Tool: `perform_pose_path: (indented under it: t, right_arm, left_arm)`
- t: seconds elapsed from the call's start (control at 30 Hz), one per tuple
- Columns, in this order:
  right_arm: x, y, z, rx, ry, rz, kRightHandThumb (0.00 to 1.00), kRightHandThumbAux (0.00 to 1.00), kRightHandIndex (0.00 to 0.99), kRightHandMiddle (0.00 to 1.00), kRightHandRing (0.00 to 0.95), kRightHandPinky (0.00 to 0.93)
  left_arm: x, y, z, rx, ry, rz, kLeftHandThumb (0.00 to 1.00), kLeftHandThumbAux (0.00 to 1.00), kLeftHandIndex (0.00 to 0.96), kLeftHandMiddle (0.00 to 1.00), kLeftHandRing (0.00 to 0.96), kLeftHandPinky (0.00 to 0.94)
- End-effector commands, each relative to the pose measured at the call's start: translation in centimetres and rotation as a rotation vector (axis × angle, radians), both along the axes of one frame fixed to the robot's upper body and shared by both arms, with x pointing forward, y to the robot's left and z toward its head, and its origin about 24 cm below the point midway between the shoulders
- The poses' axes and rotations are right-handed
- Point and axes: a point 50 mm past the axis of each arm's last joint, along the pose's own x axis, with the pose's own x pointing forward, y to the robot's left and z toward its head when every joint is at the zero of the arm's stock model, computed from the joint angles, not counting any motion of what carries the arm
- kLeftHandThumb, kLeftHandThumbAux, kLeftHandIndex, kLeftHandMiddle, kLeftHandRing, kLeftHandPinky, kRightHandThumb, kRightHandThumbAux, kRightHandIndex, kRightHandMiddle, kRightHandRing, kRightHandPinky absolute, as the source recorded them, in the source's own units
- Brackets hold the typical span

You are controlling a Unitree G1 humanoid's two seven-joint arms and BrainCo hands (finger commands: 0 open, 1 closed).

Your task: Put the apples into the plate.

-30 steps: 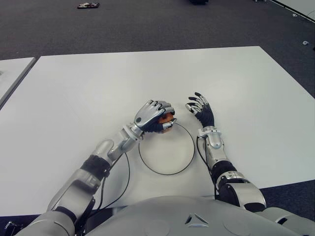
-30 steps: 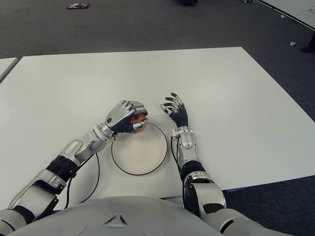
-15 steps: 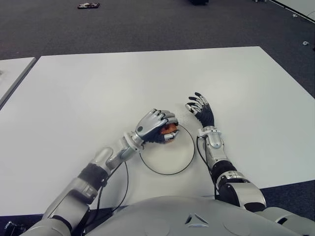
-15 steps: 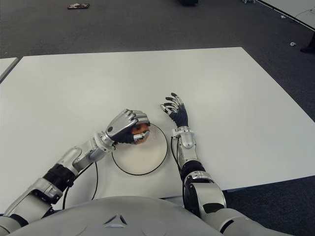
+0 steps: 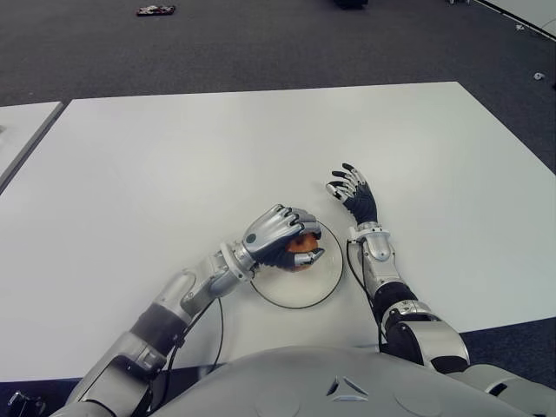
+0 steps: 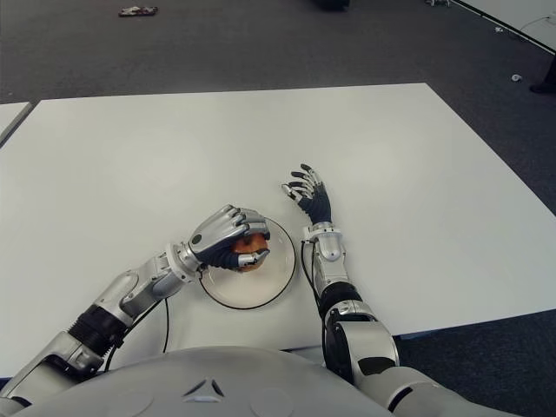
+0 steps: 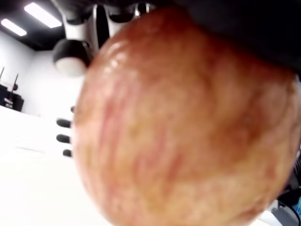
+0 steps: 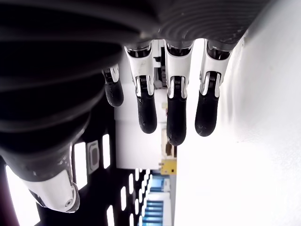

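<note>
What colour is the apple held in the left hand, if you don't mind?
Reddish-orange with yellowish patches: the apple, best in the left wrist view.

surface: white table [image 5: 174, 148]; on it: round plate [image 5: 326, 282]; black cable [image 5: 217, 317]

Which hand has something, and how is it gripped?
The left hand grips the apple from its left side, fingers curled round its far side and thumb on the near side, over the plate. The right hand is open, holding nothing.

Two head-mounted eye views, set slightly apart, look forward and down over the same white table [image 5: 174, 156] and both arms, while the left wrist view sits pressed close against an apple [image 7: 188, 122] and the right wrist view looks along its own hand [image 8: 160, 108].
</note>
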Motion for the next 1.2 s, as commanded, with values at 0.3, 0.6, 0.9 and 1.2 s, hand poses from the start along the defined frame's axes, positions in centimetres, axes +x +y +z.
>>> perform_pose_path:
  t: [0.3, 0.6, 0.9, 1.2]
  right_arm:
    - [-1.7, 0.0, -2.4, 0.008, 0.143, -0.017, 0.218, 0.693, 0.135, 0.284, 0.338, 0.371]
    - [-1.7, 0.0, -2.3, 0.003, 0.132, -0.010, 0.220, 0.694, 0.130, 0.277, 0.329, 0.360]
    - [-1.7, 0.0, -2.3, 0.004, 0.128, -0.007, 0.213, 0.691, 0.128, 0.274, 0.324, 0.356]
    - [-1.8, -0.1, -2.3, 0.000, 0.123, -0.005, 0.215, 0.689, 0.132, 0.276, 0.325, 0.357]
  left_arm:
    - [-0.3, 0.2, -1.8, 0.071, -0.034, 0.001, 0.420, 0.810, 0.849, 0.906, 0.909, 0.905]
    - [0.0, 0.5, -2.2, 0.075, -0.054, 0.009, 0.456, 0.786, 0.832, 0.895, 0.901, 0.896]
    - [0.4, 0.5, -2.4, 0.041, -0.086, 0.030, 0.462, 0.767, 0.817, 0.890, 0.892, 0.883]
    - [0.9, 0.5, -1.9, 0.013, -0.184, 0.058, 0.266, 0.685, 0.761, 0.869, 0.861, 0.847]
